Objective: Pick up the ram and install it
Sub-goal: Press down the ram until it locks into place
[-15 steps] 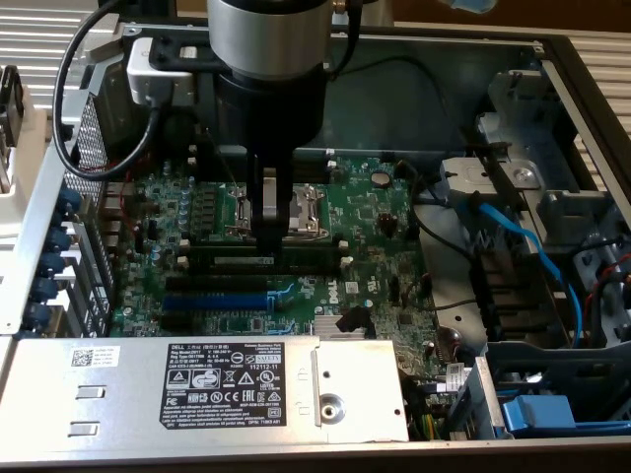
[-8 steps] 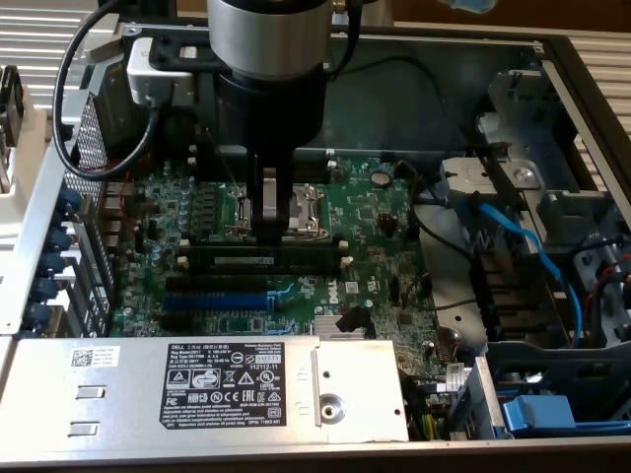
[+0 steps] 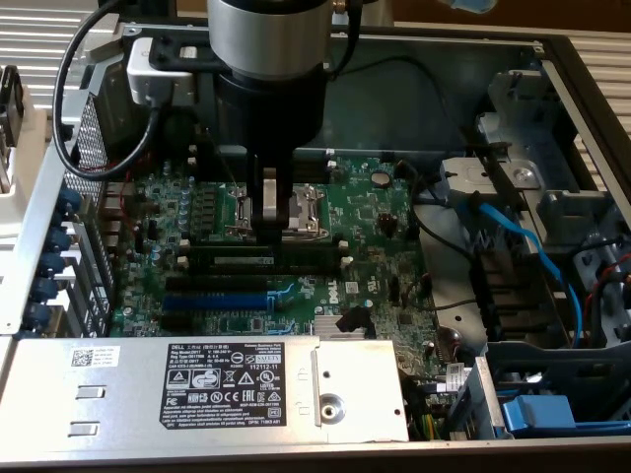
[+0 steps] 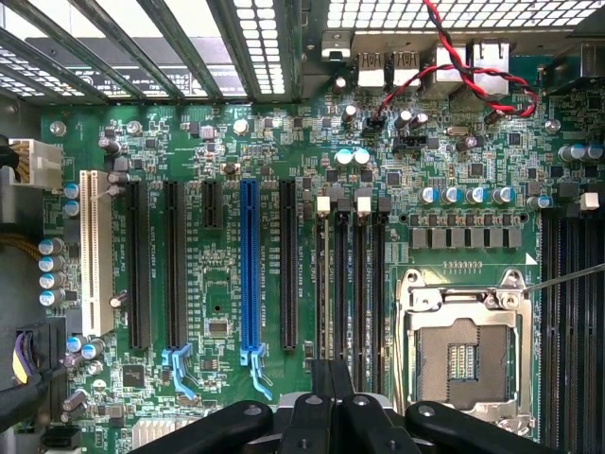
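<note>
The robot's gripper (image 3: 268, 202) hangs low over the green motherboard (image 3: 375, 227) inside the open grey metal PC case (image 3: 552, 59), w/ the arm's grey-and-black wrist blocking the board's middle in the exterior view. The fingers look pressed close together there, but cannot tell for sure, nor whether they pinch anything; the wrist view shows only the black finger bases at the frame edge.

The long thin dark-green ram strip (image 3: 264, 260) w/ a white label stands on edge in one of the black memory slots (image 3: 340, 258), just below the fingertips; contact unclear. Silver CPU socket (image 3: 301, 209) sits right behind the fingers, partly covered.

Nearby: blue expansion slot (image 4: 249, 274), white slot (image 4: 91, 251), red-black twisted wires (image 4: 454, 57), blue cable (image 3: 523, 241), and a grey labelled power-supply cover (image 3: 197, 379) across the case's near side.
</note>
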{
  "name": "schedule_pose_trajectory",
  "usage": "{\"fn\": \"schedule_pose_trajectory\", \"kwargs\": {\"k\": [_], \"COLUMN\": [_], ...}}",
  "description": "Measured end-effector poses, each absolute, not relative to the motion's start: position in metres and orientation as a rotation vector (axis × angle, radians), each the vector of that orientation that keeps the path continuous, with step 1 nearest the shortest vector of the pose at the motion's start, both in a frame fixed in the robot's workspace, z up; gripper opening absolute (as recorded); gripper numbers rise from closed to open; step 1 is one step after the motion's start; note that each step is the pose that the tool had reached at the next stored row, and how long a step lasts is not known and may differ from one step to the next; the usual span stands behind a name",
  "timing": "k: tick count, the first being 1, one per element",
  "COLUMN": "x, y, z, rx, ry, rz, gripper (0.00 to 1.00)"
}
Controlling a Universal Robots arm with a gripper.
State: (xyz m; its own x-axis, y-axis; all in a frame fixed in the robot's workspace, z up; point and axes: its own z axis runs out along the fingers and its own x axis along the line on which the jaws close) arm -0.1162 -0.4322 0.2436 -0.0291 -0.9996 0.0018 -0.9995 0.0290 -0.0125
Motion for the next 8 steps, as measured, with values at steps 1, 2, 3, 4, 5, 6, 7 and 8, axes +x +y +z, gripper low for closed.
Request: {"fn": "schedule_pose_trajectory", "kwargs": {"k": [1,2,3,4,5,6,7,8], "x": [-0.1162,-0.1162,-0.1161,-0.1161,-0.1161,-0.1161,-0.1161,-0.1161], "y": [-0.4321,-0.4321,-0.4319,-0.4317,-0.4316,-0.4316,-0.4315,-0.4315], "z": [0.2436,0.2436,0.2436,0.2436,0.2436,0.2436,0.2434,0.2434], "rx": [-2.184,-2.184,-2.184,-2.184,-2.184,-2.185,-2.185,-2.185], "ry": [2.248,2.248,2.248,2.247,2.247,2.247,2.247,2.247], "rz": [-0.016,-0.016,-0.016,-0.016,-0.016,-0.016,-0.016,-0.016], "gripper": [0.1,0.1,0.1,0.1,0.1,0.1,0.1,0.1]}}
